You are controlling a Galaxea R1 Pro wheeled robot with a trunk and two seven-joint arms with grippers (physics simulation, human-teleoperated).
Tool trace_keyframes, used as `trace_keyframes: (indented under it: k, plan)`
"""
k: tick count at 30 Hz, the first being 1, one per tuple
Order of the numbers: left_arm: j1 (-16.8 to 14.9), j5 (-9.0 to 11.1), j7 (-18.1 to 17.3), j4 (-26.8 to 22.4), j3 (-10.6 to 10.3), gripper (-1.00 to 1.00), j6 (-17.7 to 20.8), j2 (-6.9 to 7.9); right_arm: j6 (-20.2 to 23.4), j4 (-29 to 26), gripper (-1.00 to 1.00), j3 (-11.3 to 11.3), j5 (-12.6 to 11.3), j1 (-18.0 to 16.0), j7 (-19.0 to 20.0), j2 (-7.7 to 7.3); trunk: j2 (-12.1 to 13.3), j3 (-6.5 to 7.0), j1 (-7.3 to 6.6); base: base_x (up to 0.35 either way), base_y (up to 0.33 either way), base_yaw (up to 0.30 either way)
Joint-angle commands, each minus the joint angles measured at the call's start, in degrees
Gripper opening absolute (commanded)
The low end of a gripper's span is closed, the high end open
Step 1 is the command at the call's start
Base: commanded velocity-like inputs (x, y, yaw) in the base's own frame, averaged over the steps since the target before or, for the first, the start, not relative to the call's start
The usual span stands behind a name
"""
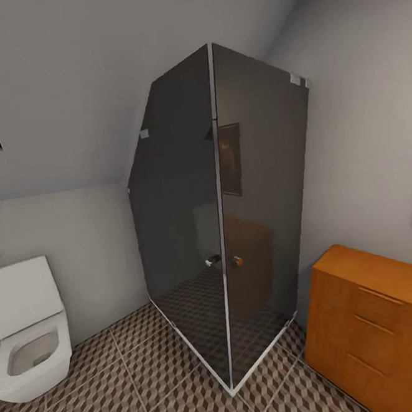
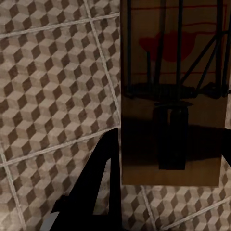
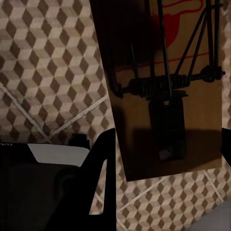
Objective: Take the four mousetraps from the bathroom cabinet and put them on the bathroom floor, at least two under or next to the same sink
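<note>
A brown mousetrap (image 2: 173, 96) with wire parts and a red print sits between the dark fingers (image 2: 103, 192) of my left gripper (image 2: 168, 163), which is shut on it above the cube-pattern bathroom floor (image 2: 53, 96). My right gripper (image 3: 168, 154) is shut on a second brown mousetrap (image 3: 163, 86), also held over the floor tiles (image 3: 53, 62). The orange-brown cabinet (image 1: 378, 322) stands at the right of the head view, its drawers closed. The sink is out of view.
A dark glass shower stall (image 1: 232, 216) fills the corner straight ahead. A white toilet (image 1: 27, 334) stands against the left wall. Open floor (image 1: 153, 385) lies between toilet, stall and cabinet. My black and white body (image 3: 48, 163) is beside the right gripper.
</note>
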Motion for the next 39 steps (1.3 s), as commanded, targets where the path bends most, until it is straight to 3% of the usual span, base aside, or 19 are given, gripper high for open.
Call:
trace_keyframes:
  k: [1, 39]
  plan:
    - [-0.07, 0.29, -0.08, 0.16, 0.18, -1.00, 0.09, 0.00, 0.37, -0.25, -1.00, 0.47, -0.70, 0.04, -0.38, -0.06, -0.04, -0.03, 0.02, 0.000, 0.000, 0.291]
    - [0.46, 0.31, -0.05, 0.16, 0.20, -1.00, -0.04, 0.00, 0.37, -0.25, -1.00, 0.47, -0.70, 0.04, -0.38, -0.06, -0.04, -0.03, 0.02, 0.000, 0.000, 0.291]
